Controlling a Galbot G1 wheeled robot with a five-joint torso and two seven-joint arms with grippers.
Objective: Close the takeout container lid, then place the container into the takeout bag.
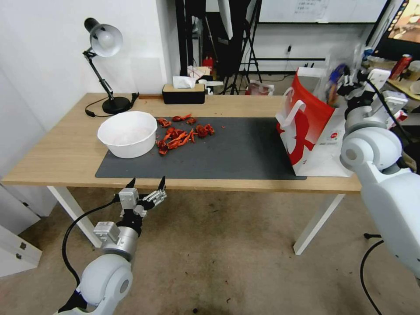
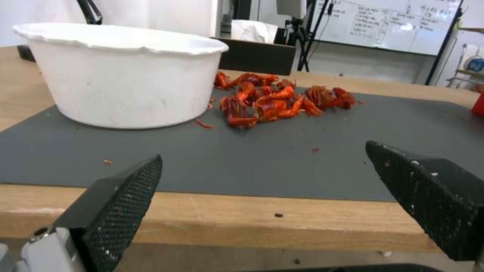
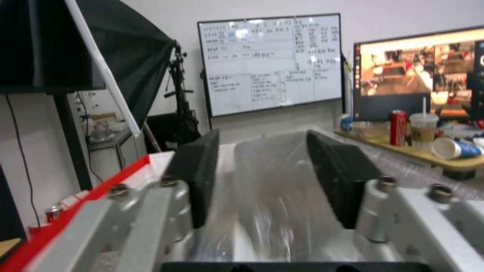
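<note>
The takeout bag [image 1: 310,131], white with a red side panel, stands open on the right end of the dark mat [image 1: 236,153]. Its red rim [image 3: 75,211] lies beside my right gripper in the right wrist view. My right gripper [image 1: 346,83] [image 3: 262,151] is over the bag's mouth, letting go of the takeout container [image 1: 334,75] [image 3: 267,189], a blurred clear plastic box with dark berries. I cannot tell the lid apart from the tray. My left gripper [image 1: 146,183] [image 2: 262,166] hangs open and empty just in front of the table's front edge.
A big white bowl [image 1: 127,133] [image 2: 121,71] and a pile of red crayfish pieces [image 1: 183,131] [image 2: 272,98] sit on the mat's left part. A desk lamp [image 1: 105,65] and tissue box [image 1: 183,92] stand at the wooden table's [image 1: 57,162] back.
</note>
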